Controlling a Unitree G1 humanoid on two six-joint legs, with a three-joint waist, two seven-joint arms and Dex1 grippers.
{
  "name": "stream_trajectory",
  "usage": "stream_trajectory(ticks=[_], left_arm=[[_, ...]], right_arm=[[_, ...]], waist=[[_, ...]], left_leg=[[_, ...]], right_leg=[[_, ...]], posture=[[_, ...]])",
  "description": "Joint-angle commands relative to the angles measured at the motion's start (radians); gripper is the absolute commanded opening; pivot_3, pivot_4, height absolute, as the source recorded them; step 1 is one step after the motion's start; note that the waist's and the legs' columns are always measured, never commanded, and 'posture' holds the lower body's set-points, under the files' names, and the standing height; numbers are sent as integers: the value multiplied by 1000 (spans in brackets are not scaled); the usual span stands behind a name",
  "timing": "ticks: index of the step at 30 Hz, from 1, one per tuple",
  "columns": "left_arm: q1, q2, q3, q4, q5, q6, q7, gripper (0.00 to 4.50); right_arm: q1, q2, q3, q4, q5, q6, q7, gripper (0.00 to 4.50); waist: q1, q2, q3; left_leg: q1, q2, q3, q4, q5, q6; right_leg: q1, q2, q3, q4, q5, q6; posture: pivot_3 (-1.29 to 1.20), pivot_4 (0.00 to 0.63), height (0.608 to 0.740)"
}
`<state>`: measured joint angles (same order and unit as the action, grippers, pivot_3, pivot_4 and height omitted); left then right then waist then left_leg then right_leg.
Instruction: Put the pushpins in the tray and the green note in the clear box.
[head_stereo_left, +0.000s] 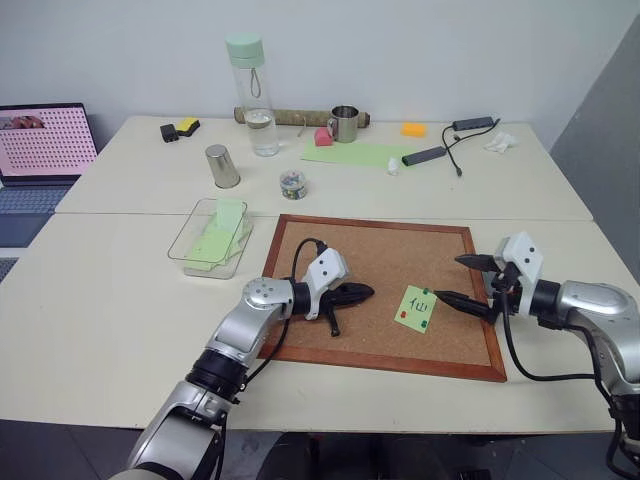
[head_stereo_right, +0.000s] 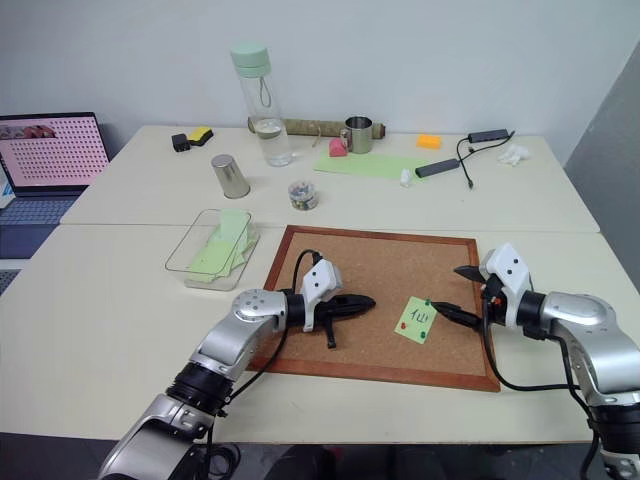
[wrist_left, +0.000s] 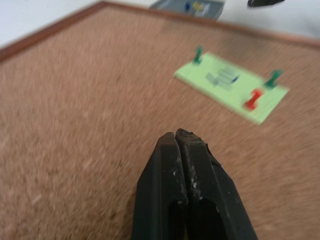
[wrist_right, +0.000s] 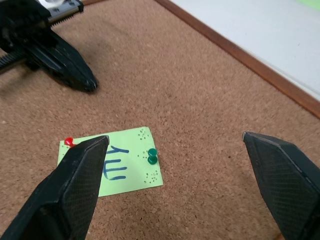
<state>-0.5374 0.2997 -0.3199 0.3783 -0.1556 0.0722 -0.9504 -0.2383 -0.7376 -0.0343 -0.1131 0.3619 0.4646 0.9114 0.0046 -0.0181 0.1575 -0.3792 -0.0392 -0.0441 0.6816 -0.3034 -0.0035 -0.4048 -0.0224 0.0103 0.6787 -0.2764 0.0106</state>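
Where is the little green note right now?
The green note lies pinned on the corkboard, toward the robot's right side, between the shut left gripper and the open right gripper.

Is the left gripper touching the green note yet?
Apart. The left wrist view shows bare corkboard between the shut left gripper and the green note.

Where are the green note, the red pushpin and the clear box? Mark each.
green note (head_stereo_left: 416, 307), left eye view, middle of the sheet.
red pushpin (wrist_left: 252, 99), left wrist view, its head.
clear box (head_stereo_left: 182, 243), left eye view, its left wall.
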Motion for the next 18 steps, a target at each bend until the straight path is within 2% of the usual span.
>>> stream_trajectory(ticks=[1,7,8,9,15,18], left_arm=[[-5,-13,-4,92,48,-65,7,56],[2,-14,-5,108,66,-93,-1,56],[4,-13,-5,107,67,-94,-1,21],[8,-13,-6,100,66,-93,-2,21],[23,-12,-3,73,68,-83,-6,0],[29,-11,-1,64,67,-78,-9,0]], right_arm=[[-32,27,20,40,-30,-42,-11,4500],[-51,77,49,111,-61,-92,-13,4500],[-53,83,53,121,-65,-100,-13,4318],[-54,87,55,129,-68,-107,-10,4318],[-54,102,52,152,-63,-133,6,3041],[-52,108,54,150,-60,-134,11,2582]], waist=[[0,1,-1],[1,0,-2],[1,1,-2],[1,1,-2],[0,1,-3],[-2,1,-3]], left_leg=[[0,0,0,0,0,0],[1,0,0,0,0,0],[1,0,0,0,0,0],[2,0,0,0,0,0],[2,0,0,0,0,0],[2,0,0,0,0,0]], right_leg=[[0,0,0,0,0,0],[1,0,0,1,0,0],[1,0,0,1,0,0],[1,0,0,1,0,0],[1,0,0,1,0,0],[1,0,0,1,0,0]], posture=[[0,150,740],[0,150,740],[0,150,740],[0,150,740],[0,150,740],[0,150,740]])
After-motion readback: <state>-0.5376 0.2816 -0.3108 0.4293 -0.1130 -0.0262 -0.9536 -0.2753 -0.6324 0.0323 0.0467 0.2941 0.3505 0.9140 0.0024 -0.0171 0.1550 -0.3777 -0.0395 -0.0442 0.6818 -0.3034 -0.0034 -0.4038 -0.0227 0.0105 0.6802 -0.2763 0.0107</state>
